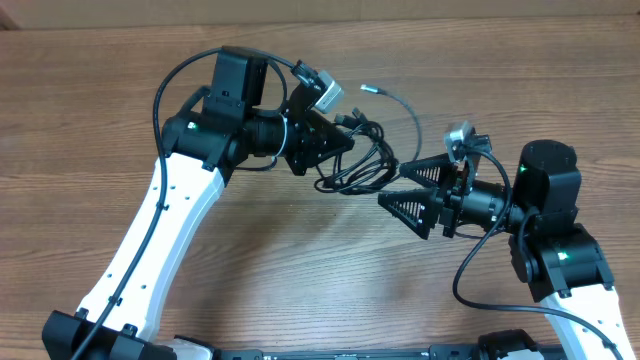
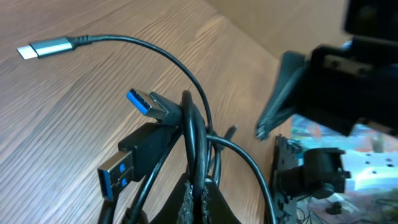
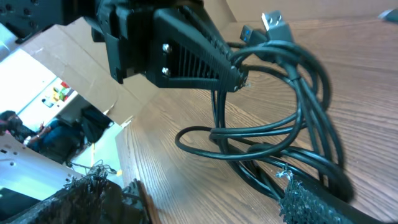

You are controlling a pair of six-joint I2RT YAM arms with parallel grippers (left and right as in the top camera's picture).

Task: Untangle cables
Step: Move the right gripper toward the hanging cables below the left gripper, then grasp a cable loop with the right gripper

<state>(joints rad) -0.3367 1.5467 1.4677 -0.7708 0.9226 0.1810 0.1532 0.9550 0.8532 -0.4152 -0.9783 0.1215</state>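
The cables [image 1: 365, 165] sat as a small knotted bundle just above the centre of the overhead view, held well above the table [image 1: 300, 270], between the two arms. My left tool [image 1: 345, 145] was clenched on the knot; in the left wrist view several strands ran down together into its closed tips at the bottom centre of the frame. My right tool [image 1: 390, 183] was released, its jaws spread wide, with the bundle's right edge just at their tips and nothing gripped. I judged the cords light, limp and rather slick, so a loop would sag and slide instead of holding its shape, while the plugs were the only stiff parts. One free strand arched away to a silver plug [image 2: 46, 48] in the upper left of the left wrist view, and two blue-tongued plugs [image 2: 146, 102] stuck out near the knot. I thought the best hold was on a cord just behind a plug, where the tool would not slip off. I saw no container anywhere on the table.
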